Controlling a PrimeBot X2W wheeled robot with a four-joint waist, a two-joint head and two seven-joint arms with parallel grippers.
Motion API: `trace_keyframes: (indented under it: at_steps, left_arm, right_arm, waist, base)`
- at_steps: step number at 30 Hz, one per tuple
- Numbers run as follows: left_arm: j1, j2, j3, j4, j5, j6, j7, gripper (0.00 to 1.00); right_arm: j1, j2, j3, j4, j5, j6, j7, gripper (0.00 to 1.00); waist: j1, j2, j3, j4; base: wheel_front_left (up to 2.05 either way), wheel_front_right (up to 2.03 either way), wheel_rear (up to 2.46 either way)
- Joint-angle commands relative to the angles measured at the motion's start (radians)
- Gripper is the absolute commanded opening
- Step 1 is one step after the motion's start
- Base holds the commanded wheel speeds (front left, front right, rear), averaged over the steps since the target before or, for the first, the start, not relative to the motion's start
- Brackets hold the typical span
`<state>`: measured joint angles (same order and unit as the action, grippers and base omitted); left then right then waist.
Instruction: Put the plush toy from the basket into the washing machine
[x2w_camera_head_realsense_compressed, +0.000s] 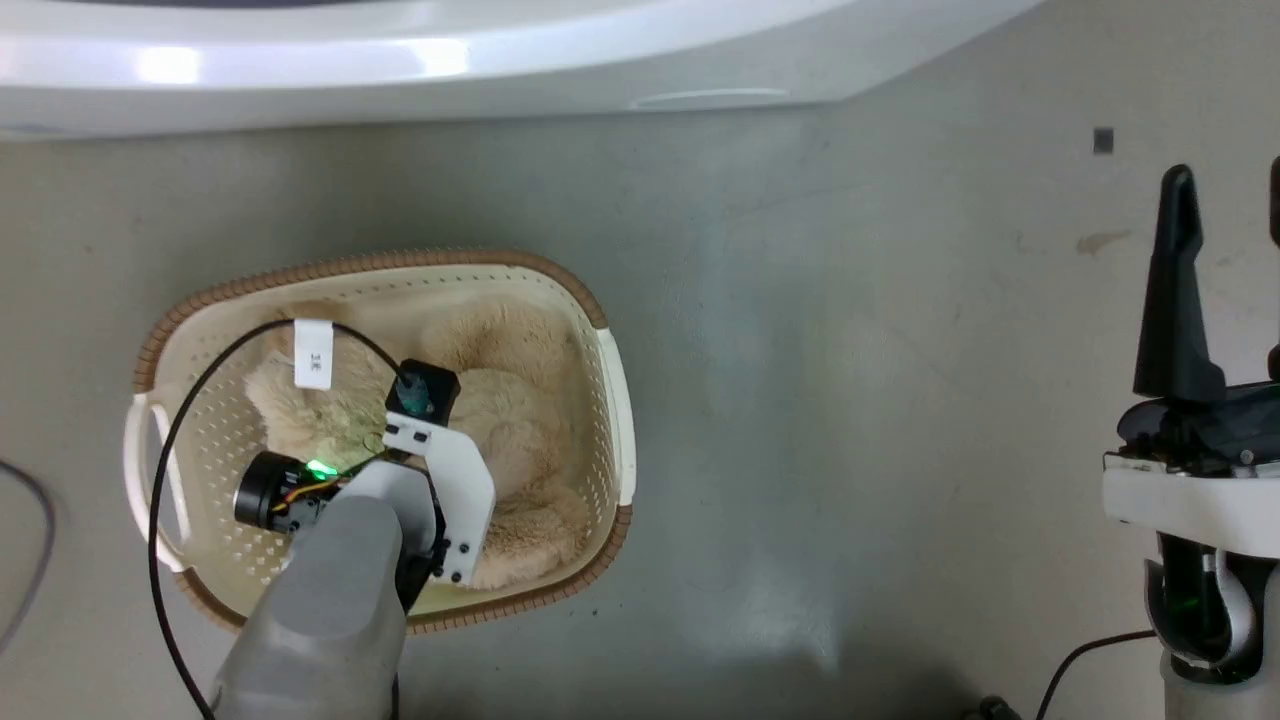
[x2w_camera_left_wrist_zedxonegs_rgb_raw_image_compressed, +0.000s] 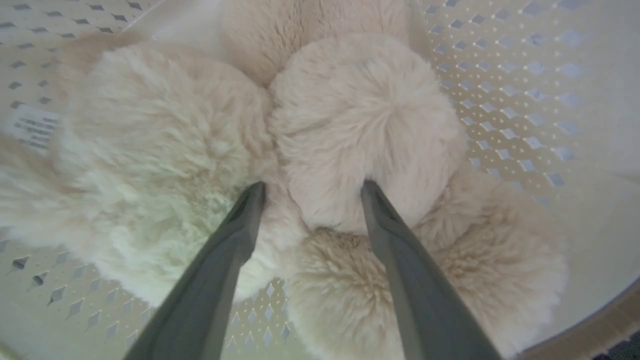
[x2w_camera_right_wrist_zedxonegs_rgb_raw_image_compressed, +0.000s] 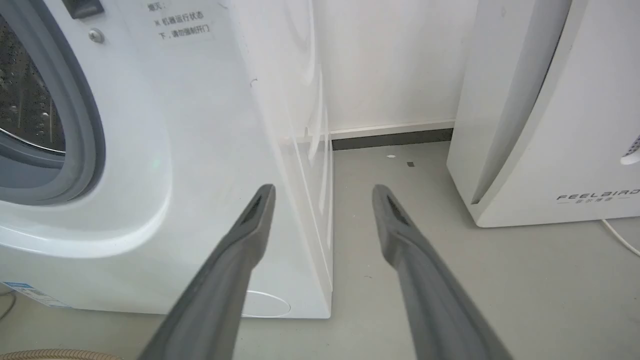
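Observation:
The plush toy (x2w_camera_head_realsense_compressed: 510, 400), fluffy and cream-beige, lies in the basket (x2w_camera_head_realsense_compressed: 400, 265) on the floor, its white tag (x2w_camera_head_realsense_compressed: 313, 353) up. My left arm reaches down into the basket. In the left wrist view my left gripper (x2w_camera_left_wrist_zedxonegs_rgb_raw_image_compressed: 312, 190) is open, both fingertips (x2w_camera_left_wrist_zedxonegs_rgb_raw_image_compressed: 255, 195) over the plush toy (x2w_camera_left_wrist_zedxonegs_rgb_raw_image_compressed: 360, 120), the right one over the middle of a rounded limb. My right gripper (x2w_camera_head_realsense_compressed: 1228, 250) stands open and empty at the right, away from the basket. In the right wrist view this gripper (x2w_camera_right_wrist_zedxonegs_rgb_raw_image_compressed: 322, 192) points at the washing machine (x2w_camera_right_wrist_zedxonegs_rgb_raw_image_compressed: 150, 150), whose grey seal (x2w_camera_right_wrist_zedxonegs_rgb_raw_image_compressed: 80, 125) and steel drum (x2w_camera_right_wrist_zedxonegs_rgb_raw_image_compressed: 25, 110) show.
The washing machine's white front edge (x2w_camera_head_realsense_compressed: 400, 60) runs along the top of the head view, beyond the basket. A white slanted appliance marked FEELBIRD (x2w_camera_right_wrist_zedxonegs_rgb_raw_image_compressed: 550, 125) stands right of the washer with a floor gap between. A black cable (x2w_camera_head_realsense_compressed: 160, 480) loops over the basket's left side.

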<state>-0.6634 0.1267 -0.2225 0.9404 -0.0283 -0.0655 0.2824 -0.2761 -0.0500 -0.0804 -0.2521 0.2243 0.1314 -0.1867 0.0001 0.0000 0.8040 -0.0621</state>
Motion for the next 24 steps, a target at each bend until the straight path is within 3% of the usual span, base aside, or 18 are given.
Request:
trace_keyframes:
  at_steps: [1, 12, 13, 14, 24]
  left_arm:
    - [-0.039, 0.008, -0.013, 0.033, -0.001, 0.001, 0.013, 1.0]
    - [-0.115, 0.026, -0.046, 0.136, -0.015, 0.005, 0.031, 1.0]
    - [-0.121, 0.028, -0.049, 0.146, -0.017, 0.003, 0.035, 0.47]
    - [-0.127, 0.03, -0.051, 0.156, -0.021, 0.002, 0.035, 0.0]
    - [-0.177, 0.036, -0.084, 0.259, -0.047, -0.019, -0.01, 0.0]
  right_arm:
    - [-0.028, 0.0, -0.005, -0.014, 0.017, -0.001, -0.011, 1.0]
    - [-0.068, 0.0, -0.013, -0.037, 0.045, -0.001, -0.032, 1.0]
    - [-0.071, 0.0, -0.015, -0.039, 0.049, -0.001, -0.034, 1.0]
    - [-0.075, 0.0, -0.017, -0.041, 0.052, -0.001, -0.036, 1.0]
    - [-0.109, 0.0, -0.03, -0.055, 0.082, -0.001, -0.057, 1.0]
  waist:
    - [-0.0001, 0.0, 0.028, -0.005]
    - [-0.0001, 0.0, 0.097, -0.015]
    - [-0.0001, 0.0, 0.101, -0.016]
    - [-0.0001, 0.0, 0.106, -0.017]
    - [-0.0001, 0.0, 0.1, -0.02]
  base:
    - [0.0, 0.0, 0.0]
    - [0.0, 0.0, 0.0]
    - [0.0, 0.0, 0.0]
    - [0.0, 0.0, 0.0]
    - [0.0, 0.0, 0.0]
